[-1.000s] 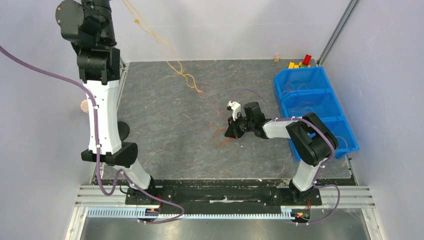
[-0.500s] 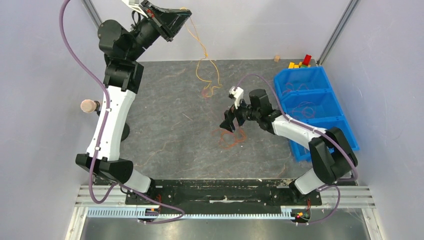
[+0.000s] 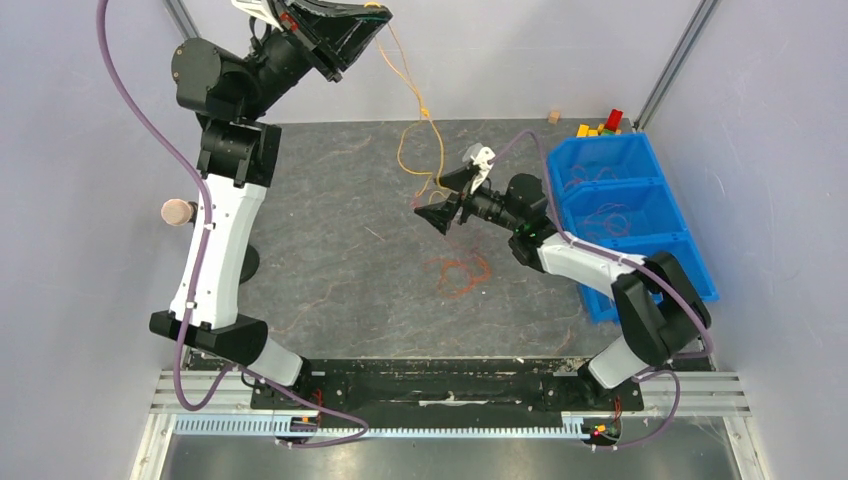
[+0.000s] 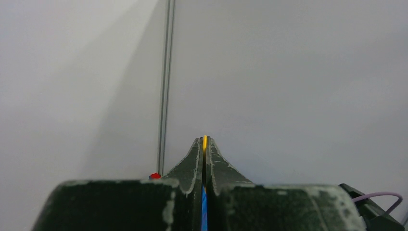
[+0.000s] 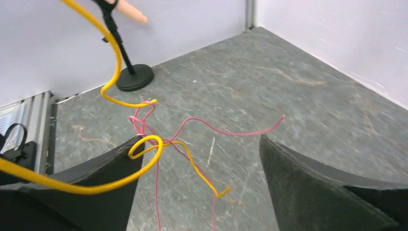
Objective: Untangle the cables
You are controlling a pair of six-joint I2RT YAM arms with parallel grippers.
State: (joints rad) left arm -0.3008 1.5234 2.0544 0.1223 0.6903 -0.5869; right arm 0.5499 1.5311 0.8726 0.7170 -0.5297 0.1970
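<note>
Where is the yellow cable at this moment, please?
In the top view the yellow cable hangs from the shut left claw, high near the top middle, with its lower loops tangled with a pink cable beside the open right claw.

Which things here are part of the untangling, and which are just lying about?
Part of the job:
- thin yellow cable, pinched in the shut left gripper
- thin pink cable, tangled with the yellow one
- loose red cable coil
- right gripper, open

Lying about:
- black round-based stand
- coloured toy blocks
</note>
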